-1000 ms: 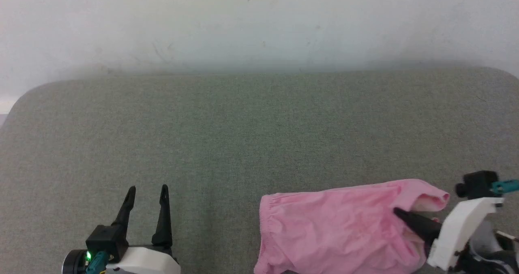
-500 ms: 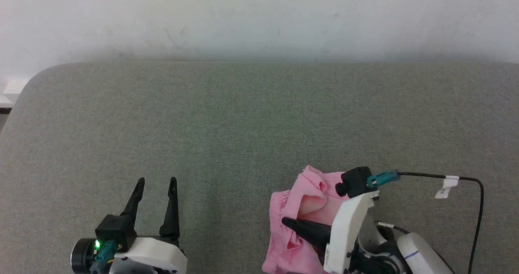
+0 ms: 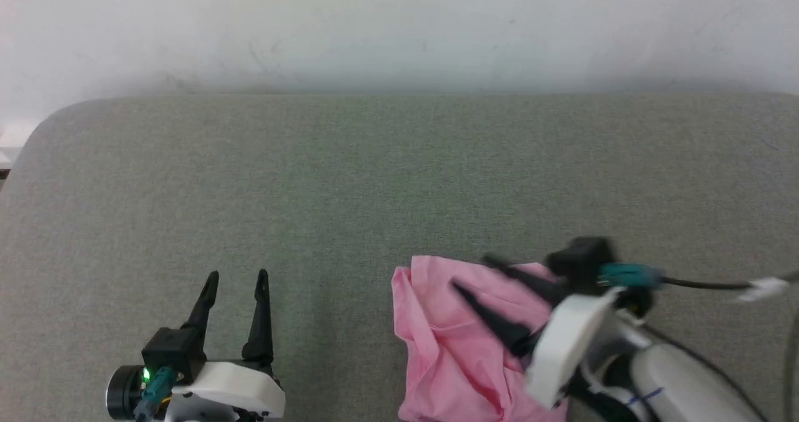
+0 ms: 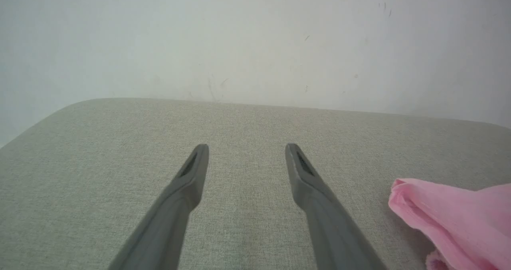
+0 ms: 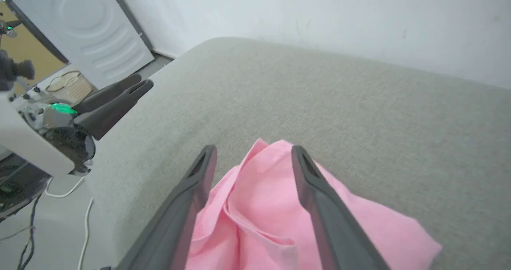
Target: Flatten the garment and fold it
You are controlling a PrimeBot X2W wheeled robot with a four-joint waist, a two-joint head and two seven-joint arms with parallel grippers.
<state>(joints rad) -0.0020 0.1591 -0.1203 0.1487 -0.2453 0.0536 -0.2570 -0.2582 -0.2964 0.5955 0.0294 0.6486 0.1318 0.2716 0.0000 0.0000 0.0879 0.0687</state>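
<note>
On the grey-green padded surface (image 3: 374,178) in the head view, the pink garment (image 3: 449,341) lies bunched near the front edge, right of centre, as a narrow, creased heap. A second ago it stretched much farther toward the robot's right, and the right gripper (image 3: 471,272) was pinched shut on that far end. Half a second ago the gripper was carrying that end across to the left. Now its two dark fingers stand apart over the cloth's upper part and clamp nothing, so the cloth has just been let go. The camera also shifted during that second, so the scene's small slide is not the cloth's doing. The left gripper (image 3: 237,275) sits at the lower left as before, fingers spread and empty, well apart from the cloth.

From the left wrist, the left gripper (image 4: 246,147) points along the bare surface (image 4: 239,122) with its fingers wide. A rounded fold of the garment (image 4: 451,218) shows at the lower right, clear of them.

From the right wrist, the right gripper (image 5: 253,149) straddles the garment (image 5: 255,206), whose pink layers lie doubled and rumpled between and under the parted fingers. The left gripper (image 5: 144,82) shows at the far left, by a white appliance (image 5: 88,22).

I judge that one fold has been laid, but loosely. The layers look uneven and probably need smoothing before any further fold.
</note>
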